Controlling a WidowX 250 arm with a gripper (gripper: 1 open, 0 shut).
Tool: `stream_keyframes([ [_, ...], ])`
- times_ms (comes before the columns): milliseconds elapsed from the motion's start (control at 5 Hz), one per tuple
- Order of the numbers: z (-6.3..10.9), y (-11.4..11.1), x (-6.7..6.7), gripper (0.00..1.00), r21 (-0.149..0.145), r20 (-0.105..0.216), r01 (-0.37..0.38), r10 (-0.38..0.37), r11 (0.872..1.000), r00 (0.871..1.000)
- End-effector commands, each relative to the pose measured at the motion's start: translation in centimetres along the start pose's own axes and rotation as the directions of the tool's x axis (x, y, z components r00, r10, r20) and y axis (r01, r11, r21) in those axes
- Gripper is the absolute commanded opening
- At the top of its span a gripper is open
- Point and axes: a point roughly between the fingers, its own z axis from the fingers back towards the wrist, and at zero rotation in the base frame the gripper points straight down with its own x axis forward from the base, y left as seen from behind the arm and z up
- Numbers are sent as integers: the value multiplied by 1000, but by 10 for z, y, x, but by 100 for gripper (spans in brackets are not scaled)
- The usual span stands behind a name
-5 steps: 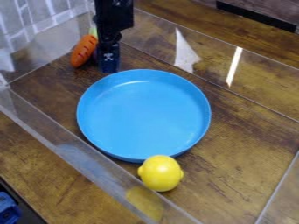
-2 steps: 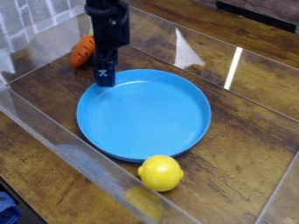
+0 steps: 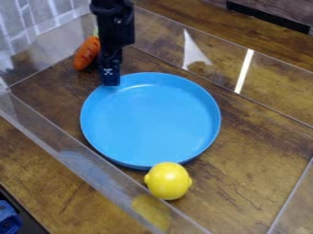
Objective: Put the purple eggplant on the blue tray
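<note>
At upper left, the gripper (image 3: 110, 77) hangs with jaws spread beside the tray (image 3: 196, 137) rim; no eggplant shows, perhaps hidden behind it. It could grab the carrot (image 3: 84, 56) instead.

A yellow lemon (image 3: 169, 180) is sitting on the wooden worktop (image 3: 263, 137) near the front; an orange carrot (image 3: 84, 56) is lying at the back left.

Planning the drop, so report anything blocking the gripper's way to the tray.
Nothing visible does. The open gripper hangs at the bare tray's far-left rim. The carrot lies behind it, the lemon outside the near rim. No eggplant shows.
</note>
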Motion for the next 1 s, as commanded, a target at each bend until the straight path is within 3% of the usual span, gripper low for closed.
stream_keyframes([
  [0,20,20,-2,100,63,10,-34,33,997,999],
  [200,21,23,-2,0,65,3,-56,56,996,998],
  [600,31,21,-15,0,61,23,-17,15,998,1000],
  [800,32,12,-2,0,57,47,37,-40,998,998],
])
